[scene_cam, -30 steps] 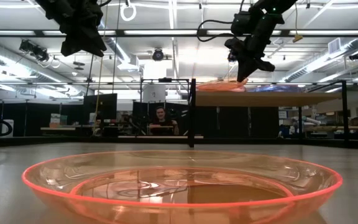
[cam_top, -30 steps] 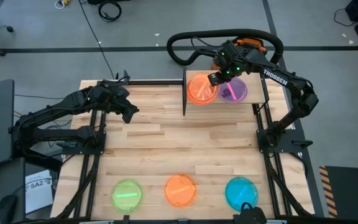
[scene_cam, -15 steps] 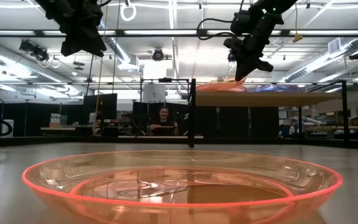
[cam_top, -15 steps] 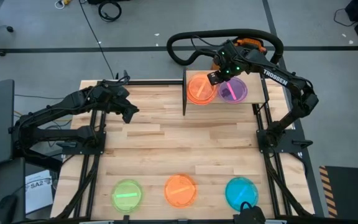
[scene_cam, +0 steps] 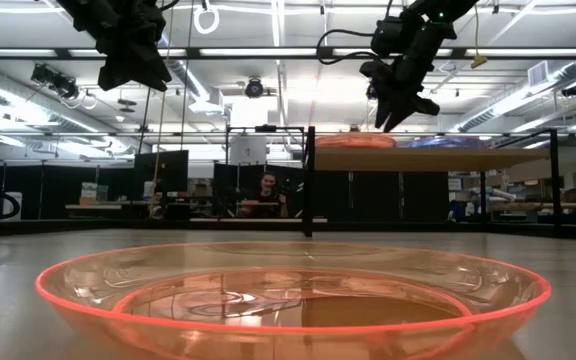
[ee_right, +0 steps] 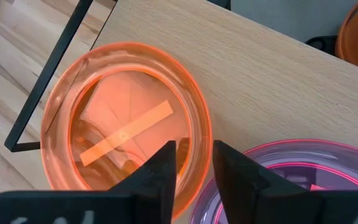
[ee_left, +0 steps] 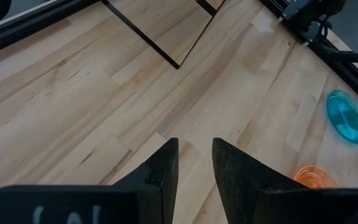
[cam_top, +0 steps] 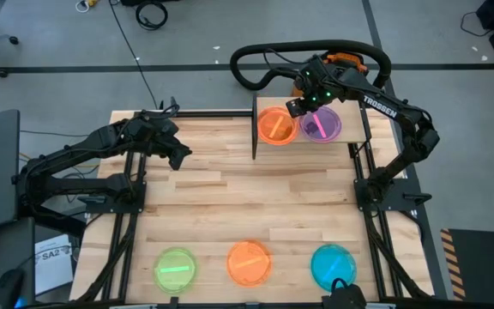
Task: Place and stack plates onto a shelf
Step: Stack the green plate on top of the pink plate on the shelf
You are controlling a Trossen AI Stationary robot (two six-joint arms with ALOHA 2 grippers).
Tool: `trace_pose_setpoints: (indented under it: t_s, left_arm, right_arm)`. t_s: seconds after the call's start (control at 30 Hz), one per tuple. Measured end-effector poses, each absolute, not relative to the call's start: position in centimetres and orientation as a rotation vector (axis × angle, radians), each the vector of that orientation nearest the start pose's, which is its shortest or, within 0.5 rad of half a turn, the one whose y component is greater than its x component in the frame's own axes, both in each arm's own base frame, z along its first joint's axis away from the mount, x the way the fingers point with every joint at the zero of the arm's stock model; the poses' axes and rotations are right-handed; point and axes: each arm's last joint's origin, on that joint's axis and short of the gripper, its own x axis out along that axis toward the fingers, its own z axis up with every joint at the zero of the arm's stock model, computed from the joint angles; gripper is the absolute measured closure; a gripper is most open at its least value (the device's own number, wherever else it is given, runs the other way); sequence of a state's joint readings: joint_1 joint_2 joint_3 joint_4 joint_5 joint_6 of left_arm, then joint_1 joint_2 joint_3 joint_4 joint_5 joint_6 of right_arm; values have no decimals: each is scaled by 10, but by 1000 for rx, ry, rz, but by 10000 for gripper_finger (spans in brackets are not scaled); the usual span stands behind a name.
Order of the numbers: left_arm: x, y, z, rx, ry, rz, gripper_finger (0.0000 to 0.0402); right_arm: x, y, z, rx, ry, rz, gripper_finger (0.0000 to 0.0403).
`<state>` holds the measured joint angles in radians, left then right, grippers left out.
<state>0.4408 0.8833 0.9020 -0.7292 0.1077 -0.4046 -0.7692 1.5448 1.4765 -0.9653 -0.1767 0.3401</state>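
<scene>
An orange plate (cam_top: 277, 126) lies flat on the left half of the shelf (ee_right: 272, 81), next to a pink plate (cam_top: 322, 125). In the right wrist view the orange plate (ee_right: 126, 124) shows its bright streak, and the pink plate (ee_right: 303, 180) sits beside it. My right gripper (scene_cam: 386, 122) hovers just above the orange plate's rim (ee_right: 194, 134) on the side toward the pink plate. Its fingers are slightly apart and touch nothing. My left gripper (cam_top: 178, 154) waits in the air over the table's far left part, fingers slightly apart and empty.
Three more plates lie along the table's near edge: green (cam_top: 176, 269), orange (cam_top: 249, 262) and blue (cam_top: 333, 266). The shelf's black frame leg (cam_top: 255, 129) stands left of the orange plate. Bare planks lie between the shelf and the near row. A person sits far behind the table (scene_cam: 266, 190).
The orange plate was tilted, with its rim raised at my right gripper. That rim has dropped, and the plate now lies flat on the shelf, free of the fingers. The right gripper has stayed about where it was.
</scene>
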Motion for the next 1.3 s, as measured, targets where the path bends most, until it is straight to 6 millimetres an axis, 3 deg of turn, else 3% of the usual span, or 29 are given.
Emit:
trace_pose_setpoints:
  t_s: [0.23,0.7,1.07,1.3]
  left_arm:
    - [155,70,309,-578,617,457,296]
    - [155,67,308,-565,632,442,296]
    - [150,36,294,-572,881,334,296]
    - [151,14,293,-651,931,287,296]
  right_arm:
    - [227,-213,328,783,844,-701,267]
    - [227,-212,328,786,847,-700,265]
    - [239,-190,325,775,932,-638,267]
    - [254,-170,325,724,961,-576,267]
